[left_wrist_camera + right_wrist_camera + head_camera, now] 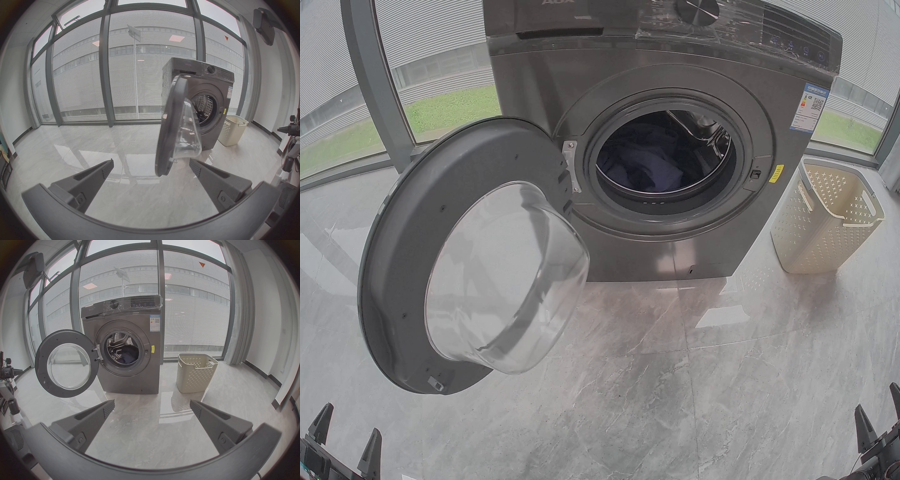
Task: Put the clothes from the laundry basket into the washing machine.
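1. Grey steel marks the front of the washing machine (pixel 675 69) in the head view, where it stands on the marble-patterned floor (pixel 675 375) against the far glass wall. Its round door (pixel 400 237) hangs wide open, swung out to the robot's left on hinges at the left of the opening. Dark blue clothes (pixel 650 165) lie in the bottom of the drum. The cream laundry basket (pixel 828 219) stands upright on the floor just beside the machine's right side. The left gripper (pixel 349 431) sits at the near left corner of the view and the right gripper (pixel 876 406) at the near right. Both have their fingers spread, hold nothing and are well apart from the machine.

2. The left wrist view has the left gripper (pixel 151 162) with its jaws wide apart and nothing between them, above bare floor. The door (pixel 170 125) shows nearly edge-on, with the washing machine (pixel 215 81) behind it and the laundry basket (pixel 232 129) beside the machine.

3. The right wrist view has the right gripper (pixel 152 402), likewise spread wide and carrying nothing. It faces the washing machine (pixel 131 383). The open door (pixel 42 365) stands out to one side, the clothes (pixel 126 355) lie in the drum, and the laundry basket (pixel 195 374) stands on the floor at the machine's other side.
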You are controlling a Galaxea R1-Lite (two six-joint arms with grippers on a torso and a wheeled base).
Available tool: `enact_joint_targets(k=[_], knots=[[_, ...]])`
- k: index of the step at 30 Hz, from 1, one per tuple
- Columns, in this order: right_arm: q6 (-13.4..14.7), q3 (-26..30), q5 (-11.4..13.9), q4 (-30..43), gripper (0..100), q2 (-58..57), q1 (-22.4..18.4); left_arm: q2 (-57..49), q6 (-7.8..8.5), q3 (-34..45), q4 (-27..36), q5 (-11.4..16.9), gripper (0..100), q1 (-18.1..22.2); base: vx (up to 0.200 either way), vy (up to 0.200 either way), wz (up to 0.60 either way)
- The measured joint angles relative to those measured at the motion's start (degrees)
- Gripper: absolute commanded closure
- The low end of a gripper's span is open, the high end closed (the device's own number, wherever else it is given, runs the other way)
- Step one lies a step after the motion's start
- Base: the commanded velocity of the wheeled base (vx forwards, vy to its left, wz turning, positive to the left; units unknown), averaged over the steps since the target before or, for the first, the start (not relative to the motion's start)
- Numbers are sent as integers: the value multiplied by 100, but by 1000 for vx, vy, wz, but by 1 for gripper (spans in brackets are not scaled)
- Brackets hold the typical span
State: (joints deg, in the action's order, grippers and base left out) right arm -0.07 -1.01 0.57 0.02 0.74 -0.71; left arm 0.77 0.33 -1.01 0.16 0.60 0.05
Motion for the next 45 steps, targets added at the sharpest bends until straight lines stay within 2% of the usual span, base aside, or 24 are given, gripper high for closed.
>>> enact_joint_targets(k=[9, 18, 27, 32, 36, 39, 45], knots=[[0, 0, 0, 2, 0, 2, 0, 0, 21, 0, 2, -5, 0, 5, 0, 0, 0], [0, 0, 0, 2, 0, 7, 2, 2, -38, 0, 0, -22, 0, 0, 0, 200, 0], [0, 0, 2, 2, 0, 10, 0, 5, 21, 0, 2, -17, 0, 0, 0, 0, 0], [0, 0, 2, -2, 0, 10, 0, 5, 7, 0, -2, -55, 0, 5, 0, 0, 0], [0, 0, 2, -2, 0, 11, 0, 11, -87, -63, -133, -172, 0, 5, 0, 0, 0], [0, 0, 0, -2, 0, 11, 0, 135, -185, -380, -155, -71, 0, -45, 0, 0, 0], [0, 0, 2, 0, 0, 11, 0, 1000, -407, -1097, -177, 486, 0, -247, 0, 0, 0]])
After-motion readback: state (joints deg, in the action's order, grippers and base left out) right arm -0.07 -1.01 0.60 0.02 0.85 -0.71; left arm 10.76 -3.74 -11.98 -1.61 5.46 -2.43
